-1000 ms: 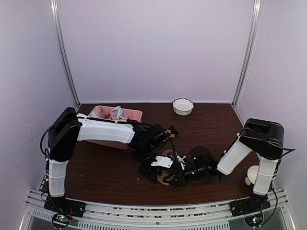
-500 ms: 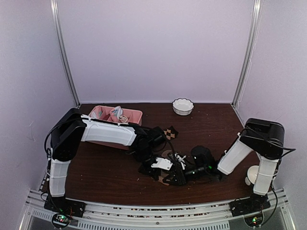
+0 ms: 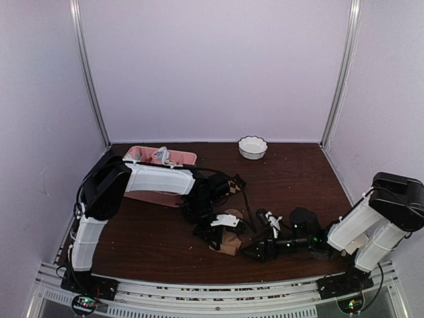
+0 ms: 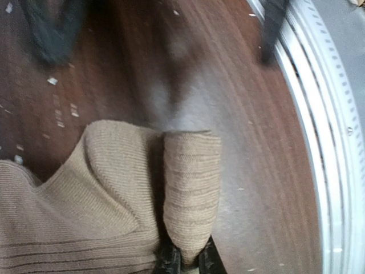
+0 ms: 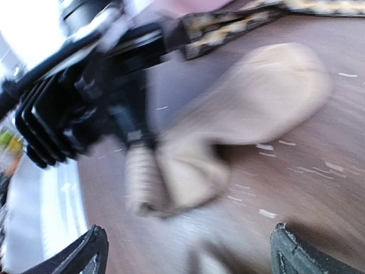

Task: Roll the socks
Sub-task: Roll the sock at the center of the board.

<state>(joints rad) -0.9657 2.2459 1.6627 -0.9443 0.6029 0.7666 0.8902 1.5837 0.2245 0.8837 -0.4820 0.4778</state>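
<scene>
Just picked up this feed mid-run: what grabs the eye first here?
The left gripper is pinching a folded edge of the tan sock at the near middle of the table. Just to its right, the right gripper hangs open, facing that sock. The argyle sock lies farther back, partly hidden.

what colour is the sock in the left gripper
The sock is plain tan, ribbed; the left wrist view shows it best.

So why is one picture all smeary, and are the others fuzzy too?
Right wrist view: smeared all over like a shaky photo, the tan sock just a soft blob. Left wrist view: the sock's ribs are sharp, but the top of the picture is fuzzy. Top view: crisp and evenly lit.
</scene>
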